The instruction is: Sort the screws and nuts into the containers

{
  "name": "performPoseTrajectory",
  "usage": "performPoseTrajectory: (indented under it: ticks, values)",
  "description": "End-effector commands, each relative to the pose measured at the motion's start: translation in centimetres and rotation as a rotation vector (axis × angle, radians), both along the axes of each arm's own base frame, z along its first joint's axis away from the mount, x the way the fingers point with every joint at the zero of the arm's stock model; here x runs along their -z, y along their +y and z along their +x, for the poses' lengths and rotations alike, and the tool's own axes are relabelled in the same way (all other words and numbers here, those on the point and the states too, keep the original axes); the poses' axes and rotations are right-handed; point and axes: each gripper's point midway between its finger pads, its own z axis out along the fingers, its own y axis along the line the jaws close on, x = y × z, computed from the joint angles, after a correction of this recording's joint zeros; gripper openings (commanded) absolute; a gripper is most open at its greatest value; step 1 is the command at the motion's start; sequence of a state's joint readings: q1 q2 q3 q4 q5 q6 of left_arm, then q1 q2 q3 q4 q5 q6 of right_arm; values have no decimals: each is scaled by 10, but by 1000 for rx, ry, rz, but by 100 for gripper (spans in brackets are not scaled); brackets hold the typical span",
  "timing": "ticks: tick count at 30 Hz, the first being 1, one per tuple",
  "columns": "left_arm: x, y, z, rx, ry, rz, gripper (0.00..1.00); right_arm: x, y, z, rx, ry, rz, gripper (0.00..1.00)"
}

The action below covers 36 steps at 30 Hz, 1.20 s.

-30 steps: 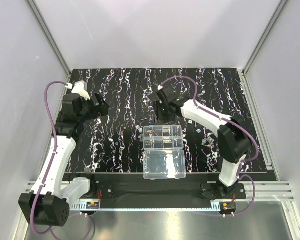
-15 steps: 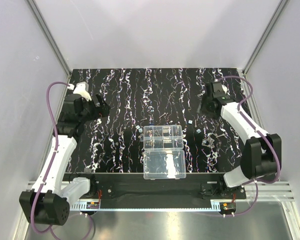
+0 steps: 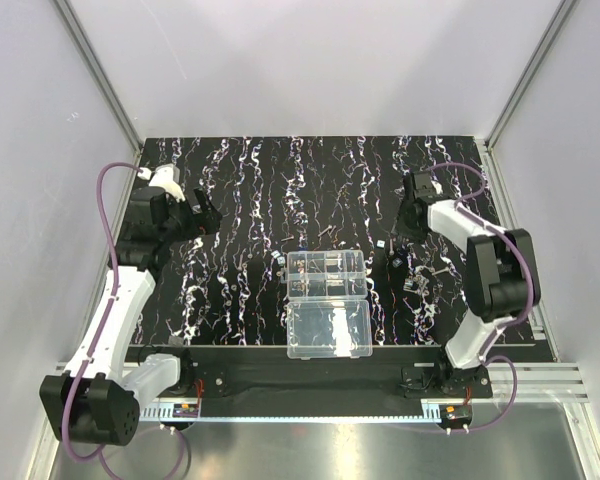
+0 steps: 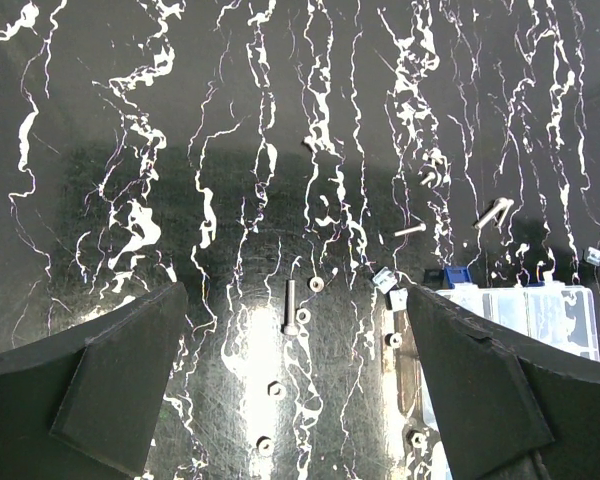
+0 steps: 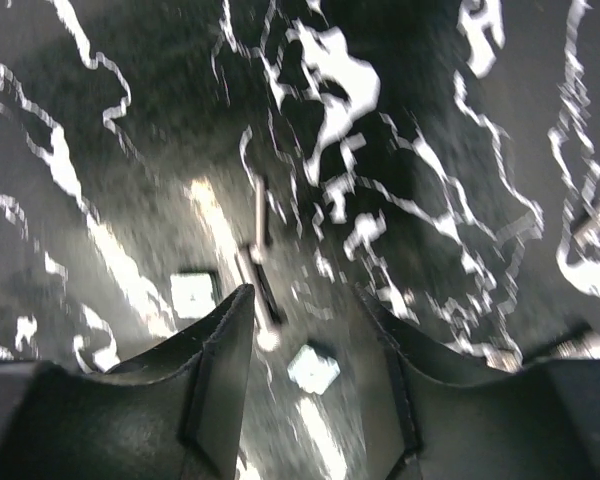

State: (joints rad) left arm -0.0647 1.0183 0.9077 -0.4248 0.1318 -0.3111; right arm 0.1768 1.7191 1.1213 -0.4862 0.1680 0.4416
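- White walls (image 3: 310, 70) enclose a black mat (image 3: 260, 165) w/ white-purple streaks. The streaks glint like metal, so small parts are hard to pick out from the top cam.
- Box (image 3: 327, 274): clear organizer, approx. mid-mat btwn the two arms, presumably so either can reach it. Its cells (image 3: 332, 264) sit on the far half and some show small dark contents, kind unclear. The plain lid (image 3: 328, 330) is folded open toward the arm bases.
- L claw (image 4: 300, 400): released, fingers wide apart, nothing btwn them. It hangs well above the mat, left of the box, and seems placed to survey rather than pick.
- R claw (image 5: 305, 390): released, fingers moderately parted, empty. It is low over the mat just right of the box, judged lined up for a pick. Its wrist cam is blurred.
- Screws: one screw (image 4: 291, 306) lies on the mat in line w/ the L claw's gap, well below it. Others (image 4: 495, 211) lie farther off, beyond the box corner. In the R wrist cam another (image 5: 262, 250) lies just ahead of the fingertips.
- Nuts: a square nut (image 5: 313, 368) lies btwn the R fingertips, touching neither as far as the blur allows. A 2nd (image 5: 192, 296) lies just outside one finger. Small round ones (image 4: 316, 284) lie near the L-side screw.
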Motion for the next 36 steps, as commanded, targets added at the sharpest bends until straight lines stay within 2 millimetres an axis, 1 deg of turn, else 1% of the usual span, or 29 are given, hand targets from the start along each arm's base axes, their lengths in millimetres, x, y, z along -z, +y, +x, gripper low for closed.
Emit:
performPoseTrajectory:
  ticks: [1,2,4,5,8,9,10,12,13,14,20,21,22,26,27,30,31,33,36]
  values:
    - [-11,-3,7,13,-45,-5,99,-5,5,34,2,-70,-4,49]
    - [-11,-2,7,10,-45,-3,99,-4,6,39,-1,-76,0,48]
    - [-11,-2,7,10,-43,-3,99,3,7,40,-2,-64,-1,47]
    - [-12,-1,8,8,-45,-1,99,2,6,43,1,-71,-8,47]
    - [-11,-2,8,10,-43,0,99,10,3,45,-1,-49,-28,47]
    - [-11,-2,8,10,-41,1,99,9,4,46,-2,-50,-28,47]
    - [-11,-1,7,10,-40,2,99,13,4,46,-3,-38,-29,47]
    - [-11,-1,7,7,-40,4,99,15,5,48,-5,-32,-24,45]
    - [-10,0,8,5,-39,6,99,19,6,48,-8,-26,-23,43]
    - [-10,0,8,5,-39,6,99,22,5,48,-7,-17,-26,39]
    - [-10,1,7,3,-36,12,99,38,4,37,-15,56,-43,36]
    - [-11,1,8,3,-36,12,99,39,4,36,-13,62,-42,31]
    - [-11,1,7,3,-38,11,99,41,4,34,-10,68,-41,28]
    - [-12,1,7,3,-39,11,99,47,3,23,-12,106,-69,20]
    - [-11,0,6,4,-39,11,99,48,4,18,-20,119,-83,15]
    - [-12,1,6,2,-39,11,99,49,5,13,-25,125,-92,0]
    - [-12,1,6,4,-41,11,99,49,5,11,-24,130,-88,0]
    - [-13,0,6,4,-44,11,99,41,7,12,-16,110,-75,0]
    - [-12,1,6,3,-42,9,99,22,12,16,-16,62,-38,0]
